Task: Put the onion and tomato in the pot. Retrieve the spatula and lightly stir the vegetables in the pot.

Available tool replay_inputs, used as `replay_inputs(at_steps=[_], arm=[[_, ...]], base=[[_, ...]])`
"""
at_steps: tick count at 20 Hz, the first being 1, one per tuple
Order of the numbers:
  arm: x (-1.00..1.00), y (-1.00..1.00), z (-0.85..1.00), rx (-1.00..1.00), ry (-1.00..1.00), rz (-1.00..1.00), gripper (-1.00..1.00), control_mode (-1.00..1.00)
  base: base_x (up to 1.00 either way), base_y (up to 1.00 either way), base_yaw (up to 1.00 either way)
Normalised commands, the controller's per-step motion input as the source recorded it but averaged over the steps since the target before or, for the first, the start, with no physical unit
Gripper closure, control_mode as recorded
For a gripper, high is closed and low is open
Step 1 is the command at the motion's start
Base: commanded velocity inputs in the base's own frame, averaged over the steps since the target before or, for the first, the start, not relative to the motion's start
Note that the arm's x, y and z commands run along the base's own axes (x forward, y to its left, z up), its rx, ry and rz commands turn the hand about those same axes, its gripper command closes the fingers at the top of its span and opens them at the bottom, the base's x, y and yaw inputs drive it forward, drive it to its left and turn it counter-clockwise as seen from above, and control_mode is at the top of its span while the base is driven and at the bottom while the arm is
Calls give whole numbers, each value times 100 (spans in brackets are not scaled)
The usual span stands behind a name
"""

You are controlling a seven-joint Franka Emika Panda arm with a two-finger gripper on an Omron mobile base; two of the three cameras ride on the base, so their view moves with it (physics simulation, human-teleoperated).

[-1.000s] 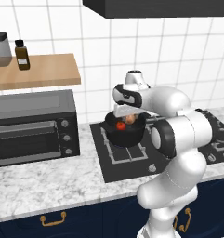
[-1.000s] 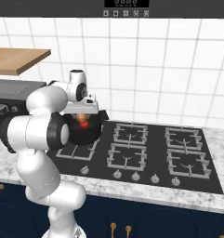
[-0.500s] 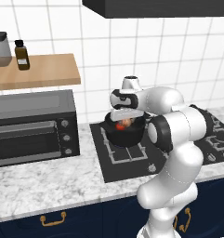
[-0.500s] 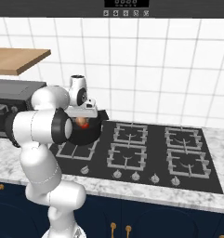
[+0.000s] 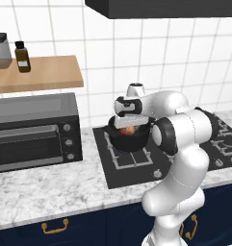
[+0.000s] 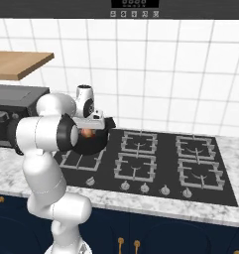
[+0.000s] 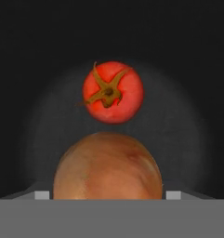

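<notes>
Two vegetables over pot (image 5: 129, 138): tomato (image 7: 113, 92) on its floor, onion (image 7: 107, 166) at end effector (image 5: 129, 126) | grip state: cannot tell | step: placing onion | next: likely fetch spatula

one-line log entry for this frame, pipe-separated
gripper: over pot | tomato: in pot | onion: in pot, nearest camera | jaw state: unclear | spatula: not retrieved
</notes>
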Motion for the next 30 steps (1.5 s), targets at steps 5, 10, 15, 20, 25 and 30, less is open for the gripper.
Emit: replay_inputs(at_steps=[5,10,15,20,25,30], arm=[[0,4,31,1,0,0,-100,-100],[0,1,53,4,-1,0,-100,-100],[-22,0,90,1,-4,0,-100,-100],[-99,0,87,0,-10,0,-100,-100],[-100,0,48,0,-38,0,-100,-100],[-100,-20,25,9,-42,2,-100,-100]], base=[[0,0,0],[0,0,0],[0,0,0],[0,0,0],[0,0,0],[0,0,0]])
